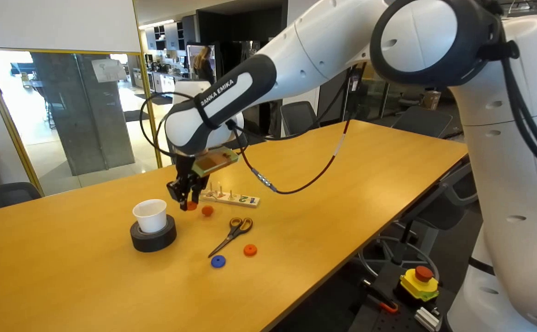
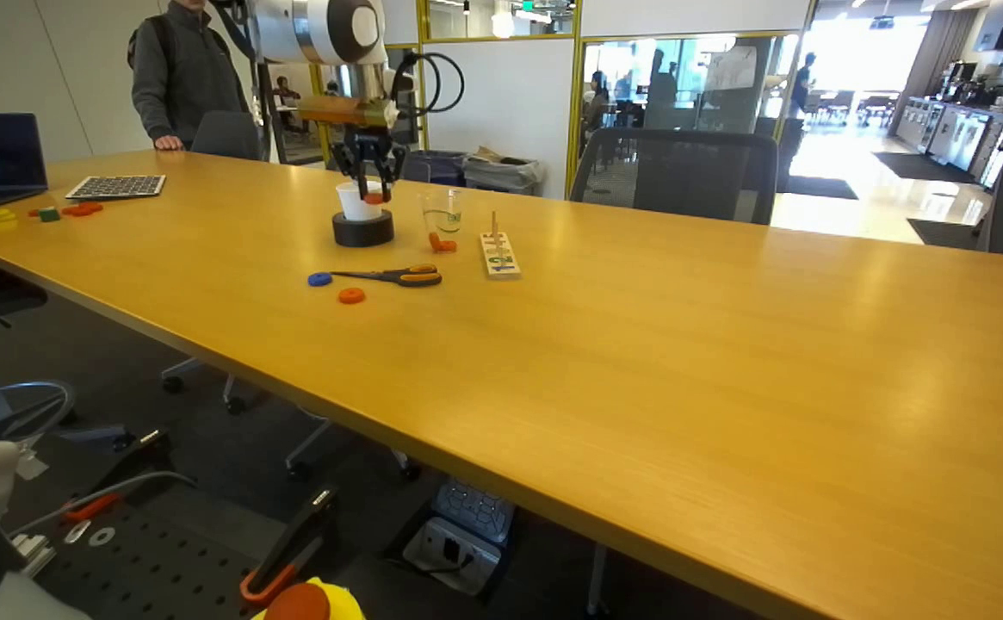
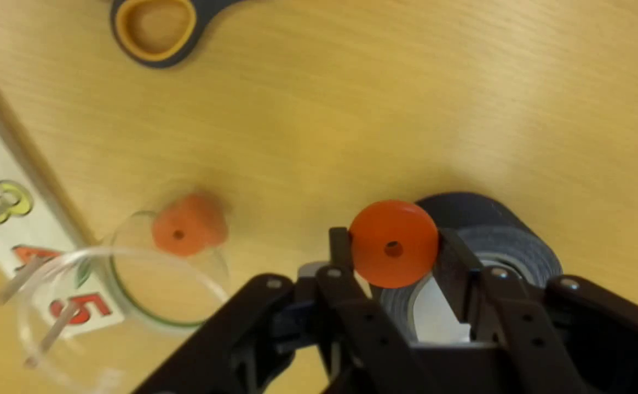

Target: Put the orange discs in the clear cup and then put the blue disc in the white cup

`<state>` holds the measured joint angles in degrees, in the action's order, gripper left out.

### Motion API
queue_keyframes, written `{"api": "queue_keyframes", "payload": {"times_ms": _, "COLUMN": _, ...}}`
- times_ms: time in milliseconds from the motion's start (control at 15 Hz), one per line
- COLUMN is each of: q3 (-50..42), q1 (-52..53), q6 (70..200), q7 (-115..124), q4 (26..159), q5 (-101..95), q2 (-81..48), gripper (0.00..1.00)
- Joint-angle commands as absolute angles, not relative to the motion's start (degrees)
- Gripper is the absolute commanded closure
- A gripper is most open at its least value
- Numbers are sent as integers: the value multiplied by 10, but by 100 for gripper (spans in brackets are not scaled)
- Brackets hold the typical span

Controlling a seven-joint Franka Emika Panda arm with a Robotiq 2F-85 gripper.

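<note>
Step in hand, as I judge it: bringing an orange disc [image 3: 394, 230] to the clear cup [image 2: 442, 207]. My jaws are clamped on the disc across its edge, flat face toward my wrist camera, right of centre in the wrist view.

Method: travel toward the lower left of the wrist view. Stay high enough to pass the rim, and aim at the rim's middle rather than the base, since the two show offset there. Part the jaws only a little; the cup looks light and could tip. Mind the pegged board [image 1: 245, 200] beside it, and leave the white cup [image 1: 152, 217], close to me now, unbumped.

Other positions: orange pieces [image 2: 442, 244] at the clear cup's base look to be inside, though the see-through wall leaves doubt. A loose orange disc [image 1: 250, 250] and the blue disc [image 1: 218, 261] lie low centre, the blue one by the tip of the scissors [image 1: 231, 236].

Materials: discs smooth, round-edged, small centre hole. Clear cup thin, green-marked. White cup smooth, tapering downward into a ridged black ring [image 1: 153, 242]. Surface [image 1: 88, 276] grained, faintly glossy.
</note>
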<state>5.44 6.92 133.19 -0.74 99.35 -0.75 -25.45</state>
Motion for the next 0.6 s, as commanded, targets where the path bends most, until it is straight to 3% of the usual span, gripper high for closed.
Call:
{"api": "queue_keyframes", "payload": {"times_ms": 0, "q3": 48, "q1": 51, "q6": 1339, "q7": -17, "q4": 1002, "q5": -1, "q2": -198, "gripper": 79}}
{"api": "queue_keyframes", "payload": {"times_ms": 533, "q3": 12, "q1": 49, "q6": 1316, "q7": 10, "q4": 939, "q5": -37, "q2": -251, "gripper": 79}}
